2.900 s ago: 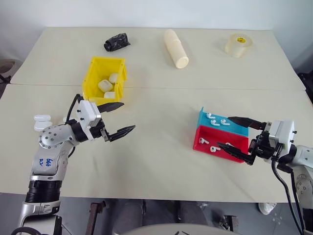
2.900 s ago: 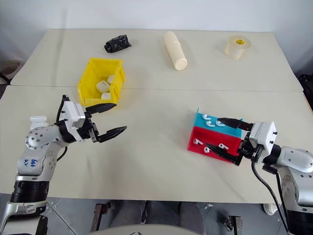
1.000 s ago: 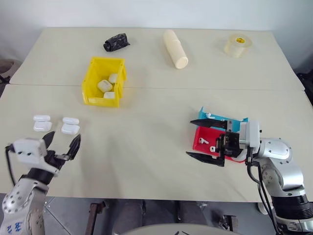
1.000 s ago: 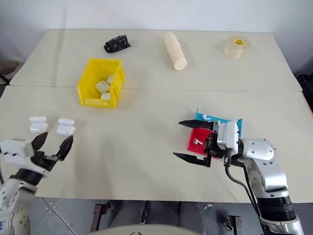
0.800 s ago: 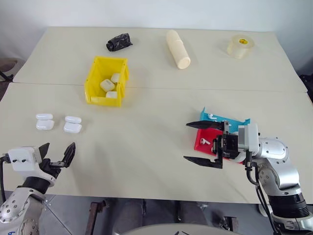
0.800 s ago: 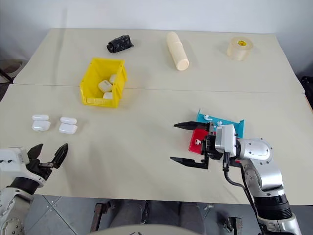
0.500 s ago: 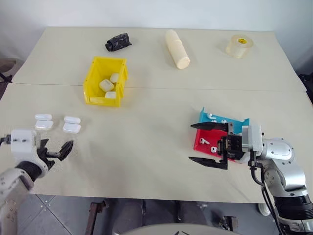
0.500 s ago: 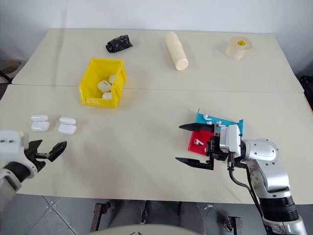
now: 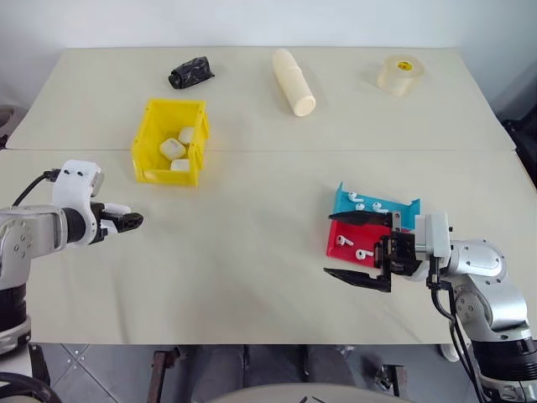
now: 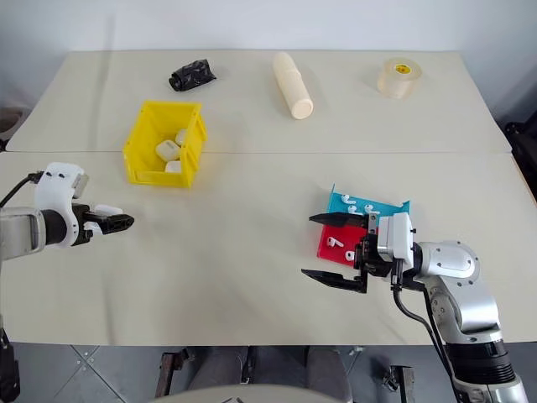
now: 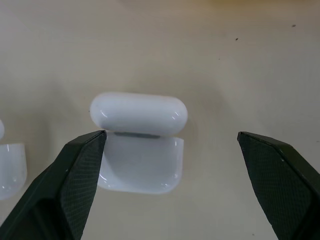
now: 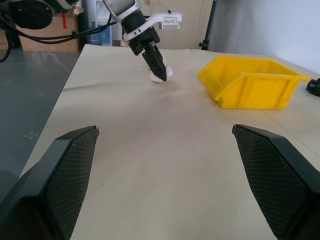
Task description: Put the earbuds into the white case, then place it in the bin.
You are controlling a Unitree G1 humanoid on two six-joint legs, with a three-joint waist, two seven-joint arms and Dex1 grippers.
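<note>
Both grippers have their jaws spread wide apart and hold nothing. On the left side of the table [image 9: 252,252], the left gripper [image 9: 126,220] points down over a white case [image 11: 139,142] with its lid flipped up; in the left wrist view the case lies on the tabletop between the two black fingers [image 11: 65,185], close to one and well apart from the other, and I cannot tell whether that finger touches it. Part of a second white case [image 11: 11,167] lies just beside the first.

At the near right, the right gripper [image 9: 359,248] points level toward the left, its fingers one above the other, over two small trays. The red tray [image 9: 348,245] is the nearer one, and the blue tray [image 9: 369,204] touches its far edge. Tiny white earbuds [image 9: 362,253] lie in the red tray, and more earbuds lie in the blue tray.

The yellow bin [image 9: 151,134] stands on the far left part of the table, well apart from both grippers, with several white cases inside it. In the right wrist view the bin shows across the table, with the left gripper pointing down at a white case beyond it.

Along the far edge lie a crumpled black object [image 9: 190,72], a cream-coloured cylinder [image 9: 293,82] on its side, and a roll of tape [image 9: 398,75] at the far right.
</note>
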